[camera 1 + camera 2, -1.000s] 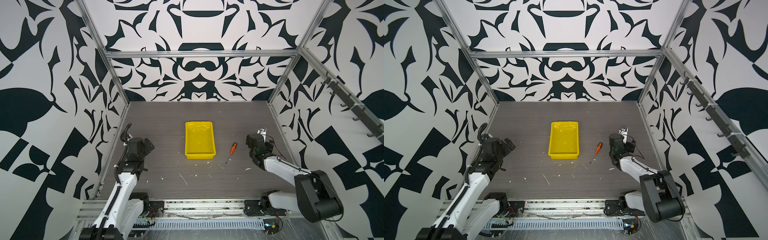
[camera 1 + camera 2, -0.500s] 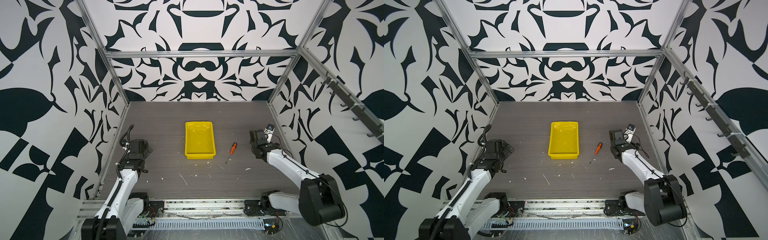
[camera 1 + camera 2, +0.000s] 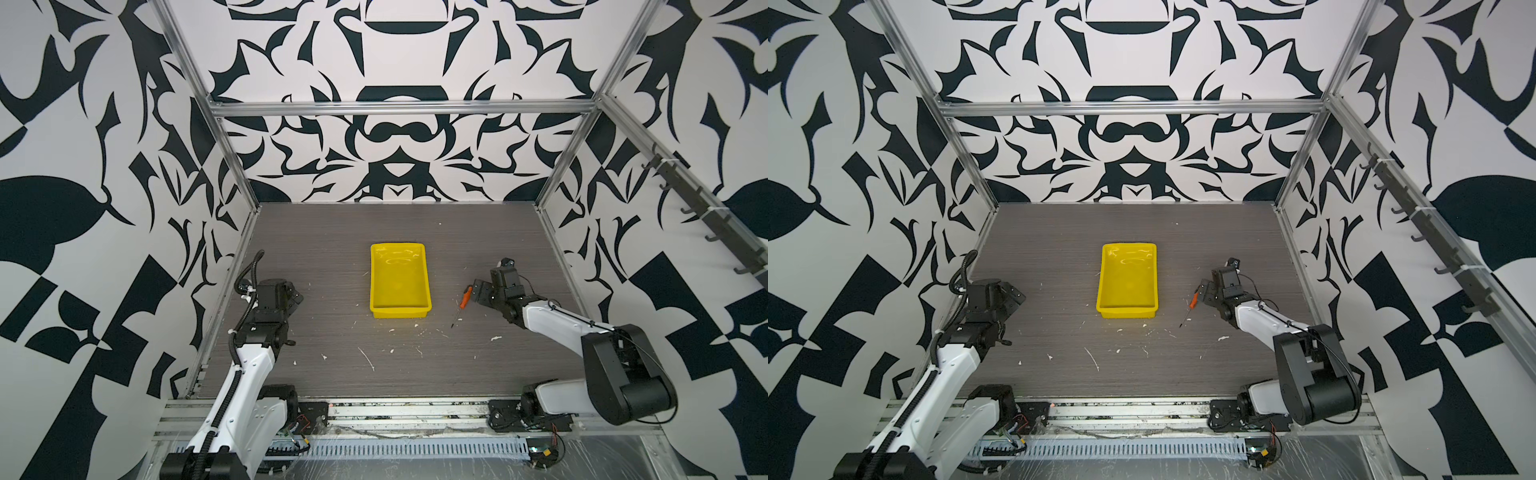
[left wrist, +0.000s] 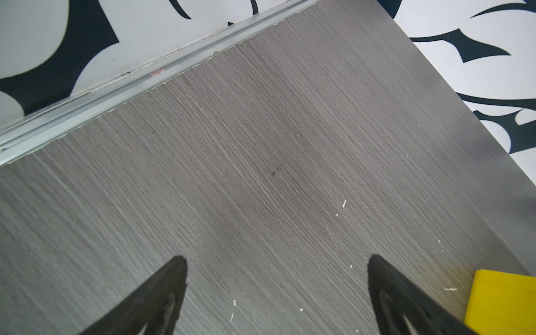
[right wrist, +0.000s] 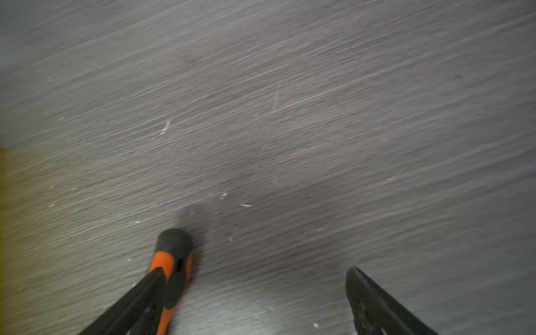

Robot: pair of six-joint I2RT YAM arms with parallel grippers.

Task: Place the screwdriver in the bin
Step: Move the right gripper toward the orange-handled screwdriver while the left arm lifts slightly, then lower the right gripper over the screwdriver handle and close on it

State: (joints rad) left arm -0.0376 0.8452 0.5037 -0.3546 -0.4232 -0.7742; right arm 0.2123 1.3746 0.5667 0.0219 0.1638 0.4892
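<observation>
The screwdriver point(image 3: 466, 298) point(image 3: 1192, 301), orange-handled with a thin dark shaft, lies on the grey table to the right of the bin. The yellow bin point(image 3: 399, 286) point(image 3: 1128, 286) stands empty mid-table; one of its corners point(image 4: 504, 301) shows in the left wrist view. My right gripper point(image 3: 477, 292) point(image 3: 1203, 293) is low at the handle's black butt end, open. In the right wrist view point(image 5: 255, 272) the handle point(image 5: 174, 252) lies just inside one finger, which partly covers it. My left gripper point(image 3: 291, 294) point(image 3: 1014, 297) point(image 4: 277, 261) is open and empty over bare table at the left.
White scraps point(image 3: 368, 358) are scattered over the front half of the table. Patterned walls with metal frame rails point(image 4: 116, 90) enclose the table at the back and on both sides. The arm bases sit on the rail at the front edge point(image 3: 395, 409).
My right gripper has swung left and down from near the right wall to the screwdriver's handle, still open. The left arm has barely shifted. The screwdriver and bin have not moved.
</observation>
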